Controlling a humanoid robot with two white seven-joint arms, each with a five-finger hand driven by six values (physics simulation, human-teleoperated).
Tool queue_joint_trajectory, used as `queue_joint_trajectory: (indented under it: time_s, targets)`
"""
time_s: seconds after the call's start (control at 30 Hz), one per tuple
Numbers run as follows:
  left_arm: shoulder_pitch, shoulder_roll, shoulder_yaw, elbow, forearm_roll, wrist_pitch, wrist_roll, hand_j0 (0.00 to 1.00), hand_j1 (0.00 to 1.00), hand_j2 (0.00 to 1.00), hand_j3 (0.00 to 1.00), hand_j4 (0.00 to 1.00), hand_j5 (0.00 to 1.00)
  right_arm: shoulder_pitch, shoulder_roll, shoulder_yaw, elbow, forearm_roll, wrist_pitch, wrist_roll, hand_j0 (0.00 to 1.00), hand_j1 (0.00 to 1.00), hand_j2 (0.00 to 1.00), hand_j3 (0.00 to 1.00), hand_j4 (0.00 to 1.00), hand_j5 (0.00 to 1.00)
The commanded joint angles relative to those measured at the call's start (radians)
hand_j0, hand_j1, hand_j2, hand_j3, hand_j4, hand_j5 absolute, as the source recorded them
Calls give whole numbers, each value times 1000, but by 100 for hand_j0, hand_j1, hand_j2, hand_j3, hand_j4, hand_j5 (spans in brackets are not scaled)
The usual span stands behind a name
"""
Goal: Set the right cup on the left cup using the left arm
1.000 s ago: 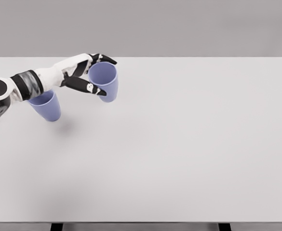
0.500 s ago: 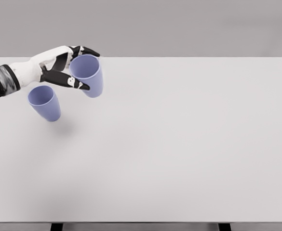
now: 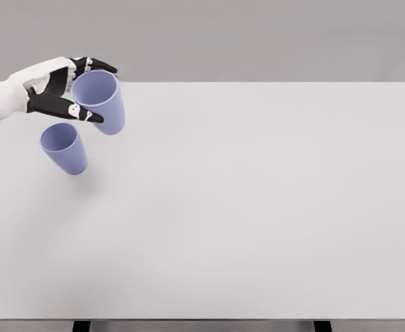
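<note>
The left hand point(image 3: 58, 90) enters from the left edge of the head view, white at the wrist and palm with black fingers point(image 3: 64, 107). It grips a blue cup point(image 3: 104, 101): one black finger runs along the near side of the cup just under the rim, and others curl over the far side of the rim at the top. The held cup is clear of the bench point(image 3: 257, 207), with its mouth tipped toward the camera and to the left and its narrower base pointing down and to the right. In the picture its rim straddles the far edge of the bench, with only its top part against the grey wall point(image 3: 257, 34).

A second blue cup point(image 3: 65, 148) stands on the bench below and a little to the left of the held one. It is open end up, and it reads as leaning because of the camera's angle. The two cups are near each other and do not touch; a strip of bare bench shows between the base of the held cup and the rim of the standing one. A faint shadow lies on the bench just to the right of the standing cup.

The bench is a pale, plain slab that fills most of the view. Two dark legs point(image 3: 82, 326) show under its near edge, one to the left and one to the right.
</note>
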Motion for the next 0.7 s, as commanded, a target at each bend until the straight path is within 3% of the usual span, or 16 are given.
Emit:
queue_joint_trajectory:
  time_s: [0.0,0.67]
  targets:
    - [2,24,7,-3,13,0,2,71,71,71,71,71,71,0,0,0,0,0,0,0,100,100,100,100,100,100]
    - [15,176,13,-40,96,-3,2,71,71,71,71,71,71,0,0,0,0,0,0,0,100,100,100,100,100,100]
